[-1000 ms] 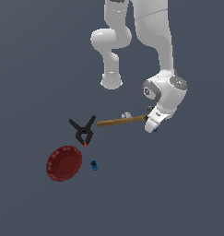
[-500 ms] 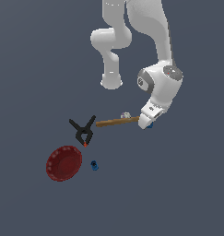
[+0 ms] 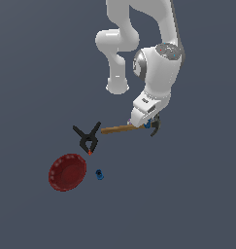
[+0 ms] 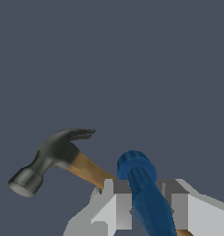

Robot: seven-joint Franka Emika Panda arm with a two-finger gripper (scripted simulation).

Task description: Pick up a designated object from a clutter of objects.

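Wrist view: fingers (image 4: 148,203) flank blue piece (image 4: 143,189) beside hammer (image 4: 56,159)

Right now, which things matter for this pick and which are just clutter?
For the job:
- elongated blue piece, between the fingers
- tool, astride it

Lying about:
- hammer
- spring clamp
- red bowl
- stubby blue piece

Setting: a simulated test scene, not a real room. Evidence: a flat, uniform grey-blue ground (image 3: 197,204) fills both views with no walls, furniture or horizon. The white robot arm (image 3: 158,73) and the scattered items, namely a hammer (image 4: 58,159), a black clamp (image 3: 88,138) and a dark red bowl (image 3: 66,172), are rendered with smooth, untextured surfaces and plain shading.
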